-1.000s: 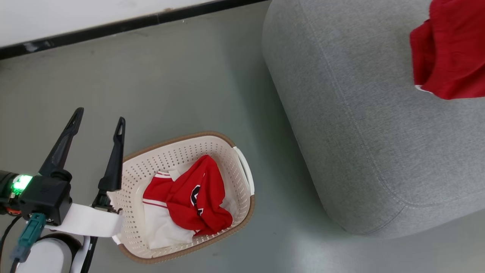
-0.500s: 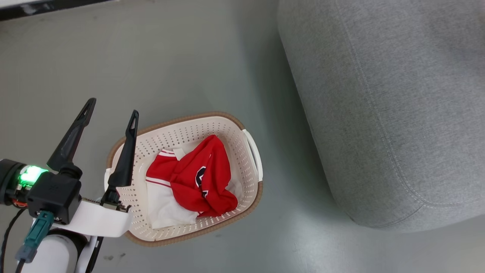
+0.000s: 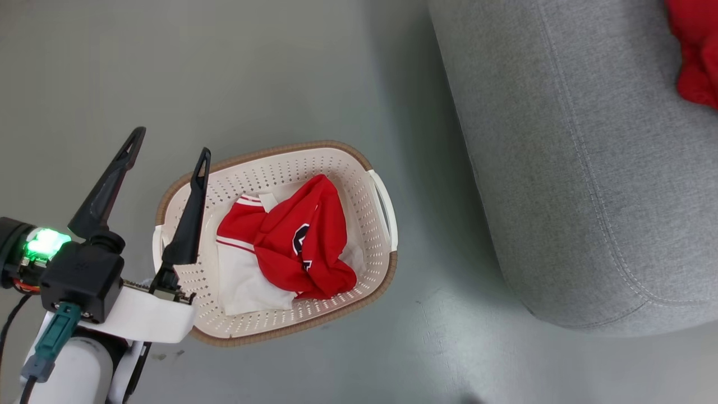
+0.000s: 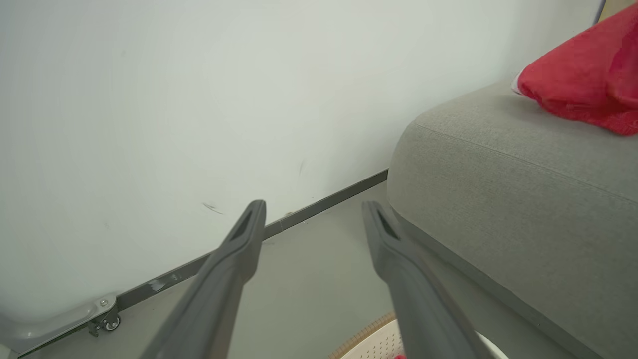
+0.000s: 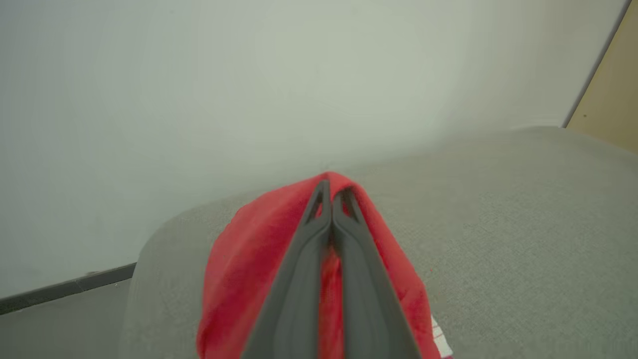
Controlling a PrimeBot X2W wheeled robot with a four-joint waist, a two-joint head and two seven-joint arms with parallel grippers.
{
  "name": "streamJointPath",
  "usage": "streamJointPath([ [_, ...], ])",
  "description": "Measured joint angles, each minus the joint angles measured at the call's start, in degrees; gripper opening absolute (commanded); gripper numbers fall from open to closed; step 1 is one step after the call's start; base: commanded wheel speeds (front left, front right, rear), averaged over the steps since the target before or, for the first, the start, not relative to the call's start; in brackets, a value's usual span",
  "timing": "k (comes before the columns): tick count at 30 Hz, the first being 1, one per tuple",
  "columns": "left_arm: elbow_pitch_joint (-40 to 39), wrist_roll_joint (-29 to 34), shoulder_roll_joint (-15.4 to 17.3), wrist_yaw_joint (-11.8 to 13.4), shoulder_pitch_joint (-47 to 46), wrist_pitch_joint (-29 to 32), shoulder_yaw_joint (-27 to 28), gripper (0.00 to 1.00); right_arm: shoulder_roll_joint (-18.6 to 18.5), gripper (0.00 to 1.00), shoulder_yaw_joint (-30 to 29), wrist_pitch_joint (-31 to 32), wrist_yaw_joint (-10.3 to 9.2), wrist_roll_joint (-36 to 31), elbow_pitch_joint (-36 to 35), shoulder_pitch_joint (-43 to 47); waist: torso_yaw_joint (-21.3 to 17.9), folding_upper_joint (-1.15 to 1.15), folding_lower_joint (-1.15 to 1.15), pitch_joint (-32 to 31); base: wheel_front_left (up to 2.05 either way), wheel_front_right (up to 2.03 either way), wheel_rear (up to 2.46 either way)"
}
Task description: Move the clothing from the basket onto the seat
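The cream basket (image 3: 370,168) stands on the floor, its rim (image 4: 366,339) also showing in the left wrist view. Inside lies a red garment (image 3: 291,247) with white trim and black-and-white lettering. My left gripper (image 3: 171,145) hangs open over the basket's left rim, nothing between its fingers (image 4: 314,207). The grey seat (image 3: 589,168) fills the right side. My right gripper (image 5: 334,189) is shut on a second red garment (image 5: 239,259) over the seat (image 5: 523,239). That garment (image 3: 695,56) shows at the top right, and seems to touch the seat top (image 4: 583,80).
Grey floor (image 3: 280,73) surrounds the basket, with a gap between basket and seat. A pale wall with a dark baseboard (image 4: 324,202) runs behind. A small castor wheel (image 4: 107,321) sits by the wall at the left.
The head camera has moved, so the whole picture has shifted and the wall has left it. The red garment at the right went out of the picture and is back at the top right.
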Motion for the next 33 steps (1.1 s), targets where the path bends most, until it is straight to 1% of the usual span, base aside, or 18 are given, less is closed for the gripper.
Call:
streamJointPath([
  [4, -0.5, 0.1, 0.2, 0.0, -1.0, 0.0, 0.0, 1.0, 0.8, 0.0, -0.4, -0.5, 0.0, 0.0, 2.9, 0.8, 0.2, 0.0, 0.0, 1.0, 0.0, 0.0, 0.0],
  [11, -0.5, 0.3, 0.3, 0.0, -1.3, 0.5, 0.2, 1.0, 2.4, 0.0, 0.1, -1.2, 0.0, -1.6, 5.8, 2.4, 0.1, 0.0, 0.0, 2.4, 0.0, 0.0, 0.0],
  [18, 0.0, 0.2, -0.2, 0.1, -2.0, -0.1, 0.3, 1.0, 2.6, 0.0, -1.4, -2.0, 0.01, -1.5, 8.9, 4.2, -0.5, 0.0, 0.0, 2.6, 0.0, 0.0, 0.0],
  [19, 0.1, 0.2, -0.3, 0.1, -2.0, -0.1, 0.4, 1.0, 2.6, 0.07, -1.7, -2.0, 0.01, -1.4, 9.2, 4.2, -0.6, 0.0, 0.0, 2.5, 0.0, 0.0, 0.0],
  [20, 0.2, 0.2, -0.5, 0.3, -2.0, -0.4, 0.4, 1.0, 2.5, 0.32, -1.8, -2.0, 0.01, -1.4, 9.3, 4.2, -0.7, 0.0, 0.0, 2.5, 0.0, 0.0, 0.0],
  [21, 0.4, 0.2, -0.7, 0.3, -2.0, -0.6, 0.4, 1.0, 2.5, 0.41, -1.9, -2.1, 0.01, -1.3, 9.3, 4.2, -0.7, 0.0, 0.0, 2.4, 0.0, 0.0, 0.0],
  [23, 0.7, 0.0, -1.0, 0.3, -2.0, -1.1, 0.4, 1.0, 2.5, 0.96, -2.0, -2.4, 0.01, -0.6, 9.3, 4.2, -0.9, 0.0, 0.0, 2.2, 0.0, 0.0, 0.0],
  [24, 0.9, -0.1, -1.2, 0.3, -2.0, -1.3, 0.3, 1.0, 2.5, 1.0, -2.0, -2.5, 0.01, -0.1, 9.3, 4.2, -1.0, 0.0, 0.0, 2.1, 0.0, 0.0, 0.0],
  [33, 3.4, -0.6, -2.9, 0.3, -2.1, -3.3, -0.3, 1.0, 4.3, 1.0, -0.3, -2.5, 0.01, 3.0, 9.3, 6.7, -1.5, 0.0, 0.0, 0.8, 0.0, 0.0, 0.0],
])
